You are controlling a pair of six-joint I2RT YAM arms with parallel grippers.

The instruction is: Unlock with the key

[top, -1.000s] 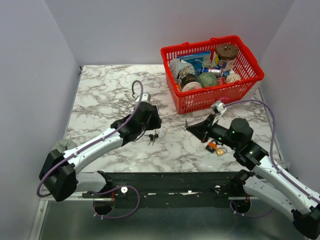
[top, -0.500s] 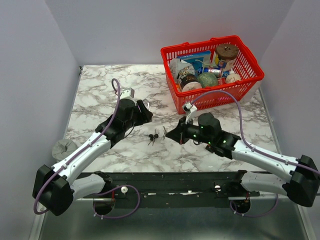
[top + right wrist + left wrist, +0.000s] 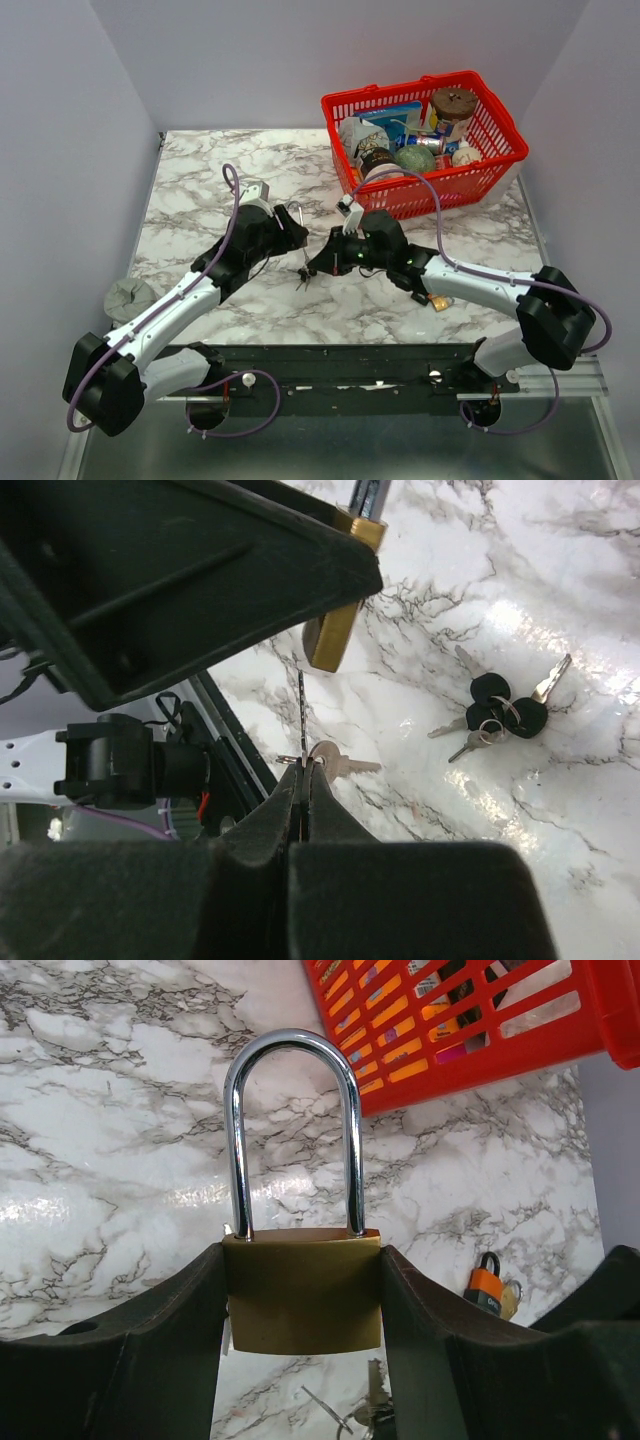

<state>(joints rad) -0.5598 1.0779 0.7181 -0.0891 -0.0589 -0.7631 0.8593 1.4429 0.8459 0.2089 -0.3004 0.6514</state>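
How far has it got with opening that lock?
Done: the left gripper grips the brass padlock, and the right gripper pinches a key. In hand: lining them up; the key is close to the padlock but not in it. Left: insert, turn, and free the shackle, which sits closed in the body.

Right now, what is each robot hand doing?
Left gripper: jaws shut on the brass padlock.
Right gripper: jaws shut on a key.
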